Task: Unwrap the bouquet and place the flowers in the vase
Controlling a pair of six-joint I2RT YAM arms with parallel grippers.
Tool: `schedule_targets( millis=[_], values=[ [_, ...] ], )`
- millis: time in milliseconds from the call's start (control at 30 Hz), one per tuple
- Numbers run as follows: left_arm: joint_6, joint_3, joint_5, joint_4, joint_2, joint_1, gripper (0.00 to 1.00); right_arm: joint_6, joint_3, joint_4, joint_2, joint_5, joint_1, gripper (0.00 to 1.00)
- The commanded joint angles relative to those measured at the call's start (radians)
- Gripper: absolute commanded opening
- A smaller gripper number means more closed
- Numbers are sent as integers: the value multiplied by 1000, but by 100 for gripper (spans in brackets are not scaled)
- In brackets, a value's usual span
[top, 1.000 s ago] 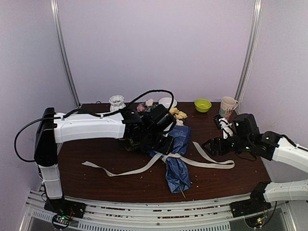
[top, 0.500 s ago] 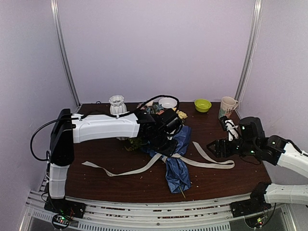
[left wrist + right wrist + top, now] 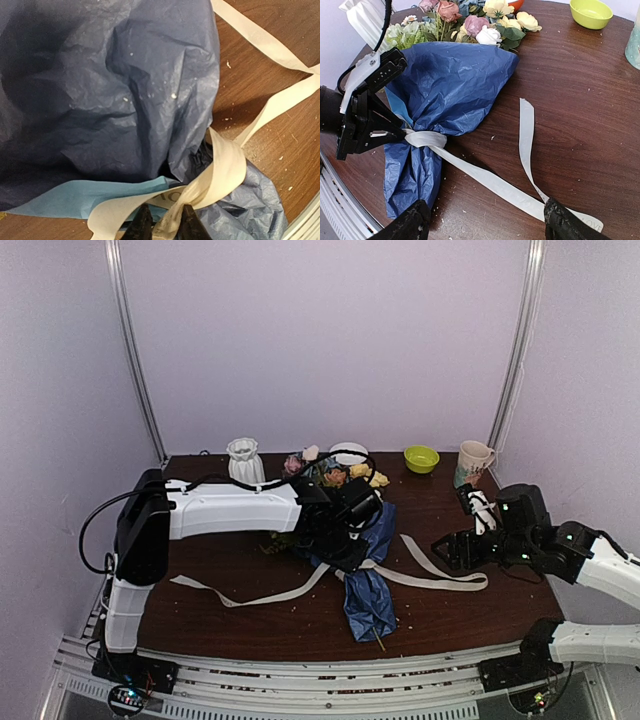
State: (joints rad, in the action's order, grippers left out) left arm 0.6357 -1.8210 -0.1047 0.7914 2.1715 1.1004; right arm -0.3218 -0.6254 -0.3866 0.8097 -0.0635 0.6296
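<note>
Left claw (image 3: 163, 220) pinching ribbon (image 3: 225, 165) at bouquet (image 3: 368, 595) waist, tabletop (image 3: 220, 620) centre; right claw (image 3: 486, 210) spread, empty. Pull now and you may drag whole bouquet, cinch ribbon tighter instead of freeing it.

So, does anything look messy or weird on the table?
Yes. The bouquet lies flat on its side, its cream ribbon trailing loose across the table. Tiny pale crumbs speckle the wood near it.
</note>
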Motion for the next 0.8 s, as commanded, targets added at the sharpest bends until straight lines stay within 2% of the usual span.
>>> schedule_targets(
  millis=[0, 100, 433, 767],
  values=[
    [-20, -18, -18, 12, 7, -8, 19, -8, -15, -11, 4, 17, -2, 79],
    [-27, -23, -18, 13, 1, -7, 0, -7, -14, -9, 6, 17, -2, 79],
    [38, 25, -97, 24, -109, -8, 0, -28, 0, 30, 24, -33, -2, 77],
    [146, 142, -108, -25, -232, -7, 0, -151, 73, 194, 87, -120, 41, 74]
  ],
)
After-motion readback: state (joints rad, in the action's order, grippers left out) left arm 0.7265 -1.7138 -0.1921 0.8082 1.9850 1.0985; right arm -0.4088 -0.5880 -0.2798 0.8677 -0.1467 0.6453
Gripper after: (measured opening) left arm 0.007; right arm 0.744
